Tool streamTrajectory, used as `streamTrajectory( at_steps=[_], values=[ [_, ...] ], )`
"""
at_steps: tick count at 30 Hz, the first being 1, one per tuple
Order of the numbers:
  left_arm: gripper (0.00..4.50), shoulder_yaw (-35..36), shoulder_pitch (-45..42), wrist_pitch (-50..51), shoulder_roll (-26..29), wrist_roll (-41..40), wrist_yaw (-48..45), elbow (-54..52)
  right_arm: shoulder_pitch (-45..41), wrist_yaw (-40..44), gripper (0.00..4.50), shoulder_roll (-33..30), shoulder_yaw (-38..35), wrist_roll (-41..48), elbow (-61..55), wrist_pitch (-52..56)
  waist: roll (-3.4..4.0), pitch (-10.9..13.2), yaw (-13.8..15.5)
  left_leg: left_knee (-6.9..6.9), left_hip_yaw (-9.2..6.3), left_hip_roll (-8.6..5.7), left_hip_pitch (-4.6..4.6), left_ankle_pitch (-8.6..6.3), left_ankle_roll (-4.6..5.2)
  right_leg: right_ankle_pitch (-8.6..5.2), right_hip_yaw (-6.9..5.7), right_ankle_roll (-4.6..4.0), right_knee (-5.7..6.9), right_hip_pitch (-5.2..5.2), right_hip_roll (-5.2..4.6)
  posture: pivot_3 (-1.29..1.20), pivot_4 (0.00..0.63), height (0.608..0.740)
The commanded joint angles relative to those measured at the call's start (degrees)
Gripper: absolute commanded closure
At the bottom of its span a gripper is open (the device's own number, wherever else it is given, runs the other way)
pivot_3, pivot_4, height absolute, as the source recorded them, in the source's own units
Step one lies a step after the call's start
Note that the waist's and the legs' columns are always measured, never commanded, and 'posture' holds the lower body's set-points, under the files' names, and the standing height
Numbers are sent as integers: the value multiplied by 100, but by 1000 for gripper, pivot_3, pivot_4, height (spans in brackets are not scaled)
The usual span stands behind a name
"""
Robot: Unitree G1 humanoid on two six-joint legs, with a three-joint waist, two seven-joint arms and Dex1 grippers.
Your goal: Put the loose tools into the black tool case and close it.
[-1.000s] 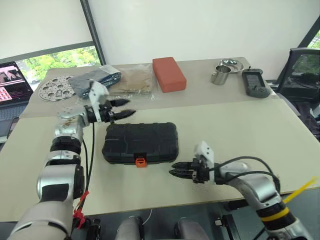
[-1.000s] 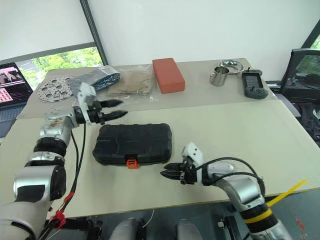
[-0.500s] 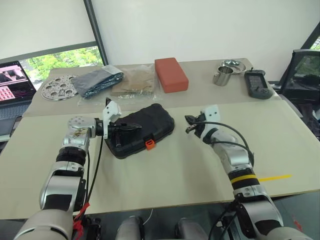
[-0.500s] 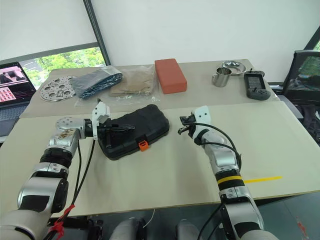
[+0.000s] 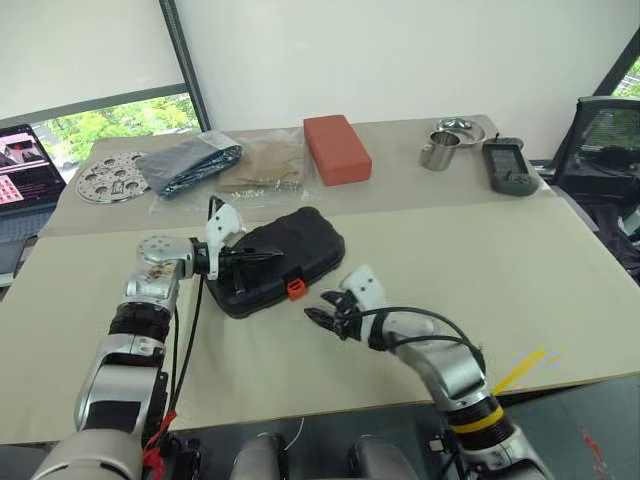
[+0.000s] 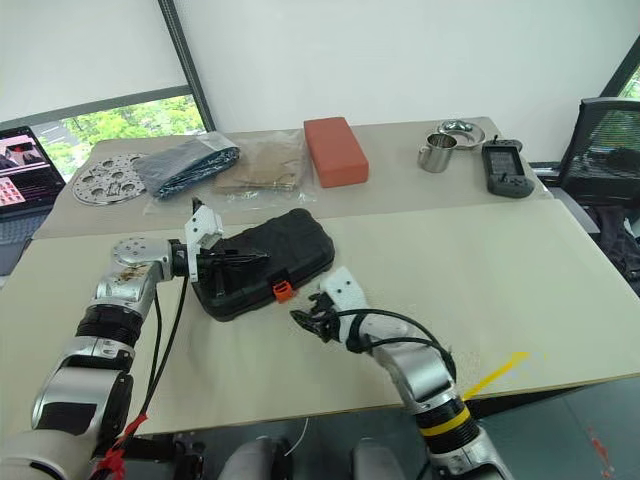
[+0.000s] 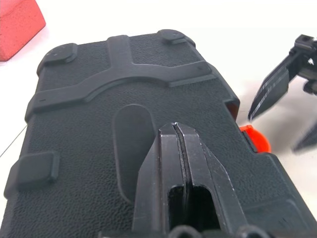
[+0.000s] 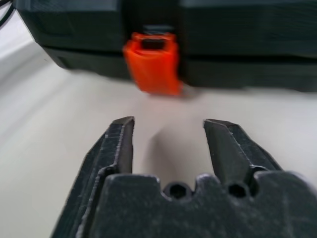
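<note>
- Black tool case [image 5: 277,261]: we found it closed and lying askew on the near table [image 5: 560,290], directly under the left gripper [image 7: 176,130], whose two fingers were clenched together with nothing between them, tips resting over the ribbed lid.
- Orange latch [image 8: 153,62]: it sat on the case's front edge, just ahead of the right gripper [image 8: 168,129], apart from it; that claw's fingers stood parted and empty, a strip of bare tabletop showing between them.
- Open room: beyond the right gripper's outer side we logged a wide run of bare table out to the right-hand edge; between both claws and the near table edge the surface was likewise bare. Between the two grippers lay just the case's latch corner.
- Table seam: behind the case, on the far side of the left gripper, the near table met a second table.
- Red block [image 5: 337,148]: well beyond the case, on the far table.
- Clear bags [image 5: 225,165] with dark and tan contents: beyond the left gripper, near the seam, closest of the far items to the case.
- Perforated metal disc [image 5: 108,176]: far and outward of the left gripper.
- Metal cup [image 5: 438,150] and metal bowl [image 5: 462,129]: well beyond the right gripper, on the far table.
- Black handheld device [image 5: 509,166]: beside the cup, further right.
- Laptop screen [image 5: 22,165]: at the far left, off the tables.
- Office chair [image 5: 600,140]: past the right-hand edge.
</note>
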Motion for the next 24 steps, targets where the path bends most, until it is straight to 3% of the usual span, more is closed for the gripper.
streamTrajectory(
  at_steps=[1, 8, 24],
  values=[
    [4500, -157, 222, 59, 85, 90, 69, -292, -169, -314, 2045, 228, 38, -189, -202, 153, 0, 0, 10, 0, 0, -1, -1, 0, 0, 0, 0, 0, -1, 0, -1, 0, 150, 740],
    [4500, -195, 386, 305, 58, 23, 293, -665, -365, -780, 2045, 780, 135, -512, 82, 108, 0, 0, 18, -2, 0, 1, 0, 0, 0, 0, -1, 0, 0, -1, 3, 0, 150, 740],
    [4500, -297, 474, 529, -32, -26, 599, -955, -522, -1044, 2045, 1261, 69, -703, 353, 293, -1, 0, 6, -6, -3, 2, 0, -1, 1, 0, -2, 0, -2, -1, 3, 0, 150, 740]
  ],
)
